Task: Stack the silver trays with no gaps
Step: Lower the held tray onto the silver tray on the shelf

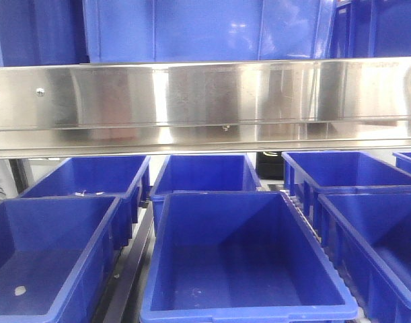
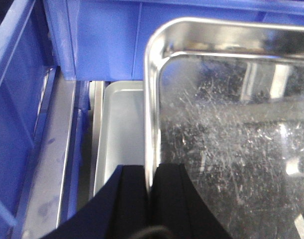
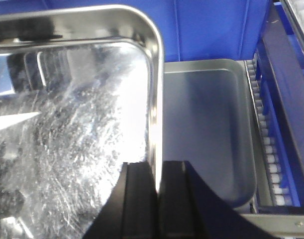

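I hold one silver tray between both arms. In the left wrist view my left gripper (image 2: 150, 174) is shut on the left rim of this scratched, shiny tray (image 2: 231, 139), one finger inside and one outside. In the right wrist view my right gripper (image 3: 157, 172) is shut on the tray's right rim (image 3: 154, 99). A second silver tray lies lower down, seen past the held one in the left wrist view (image 2: 122, 129) and in the right wrist view (image 3: 206, 134). The held tray is above it and offset. No tray or gripper shows in the front view.
Blue plastic bins (image 1: 239, 262) stand in rows under a long brushed-steel shelf rail (image 1: 205, 101). Blue bin walls (image 2: 102, 40) close in behind and left of the trays. A roller rail (image 3: 268, 144) and a blue frame run along the lower tray's right side.
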